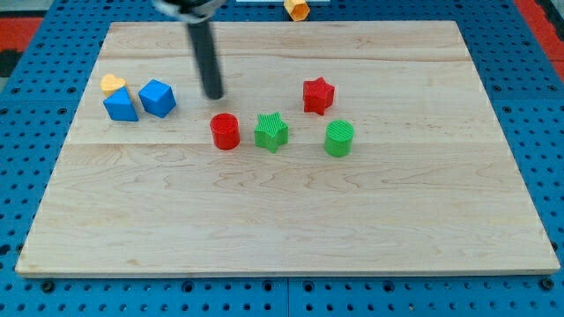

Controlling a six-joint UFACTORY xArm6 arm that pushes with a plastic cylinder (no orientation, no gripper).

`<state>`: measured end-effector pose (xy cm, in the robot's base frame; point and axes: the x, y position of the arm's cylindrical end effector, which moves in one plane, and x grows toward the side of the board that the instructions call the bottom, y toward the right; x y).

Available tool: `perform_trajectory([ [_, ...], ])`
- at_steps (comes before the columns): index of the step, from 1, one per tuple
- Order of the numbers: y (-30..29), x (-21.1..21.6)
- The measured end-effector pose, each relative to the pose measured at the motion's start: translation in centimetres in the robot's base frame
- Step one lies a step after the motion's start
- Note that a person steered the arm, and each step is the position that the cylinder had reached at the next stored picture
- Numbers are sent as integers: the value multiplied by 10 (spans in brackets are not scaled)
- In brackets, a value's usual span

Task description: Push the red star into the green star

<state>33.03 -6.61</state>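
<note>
Rod tip standing left of the stars, touching no block

From the left of the wooden board (291, 238): a yellow block (112, 84) touches a blue block (120, 106), with a blue cube (158, 97) just beside them; my tip (214, 96), a bare rod with no jaws to open or close, stands farther back than the red cylinder (226, 131); then the green star (271, 131), the red star (318, 95) farther back and right of it, apart, and a green cylinder (339, 138); an orange block (298, 9) lies off the far edge
</note>
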Motion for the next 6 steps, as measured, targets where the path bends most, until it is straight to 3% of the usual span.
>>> perform_trajectory([
  [1, 71, -25],
  [2, 159, -14],
  [4, 70, 39],
  [6, 181, 55],
])
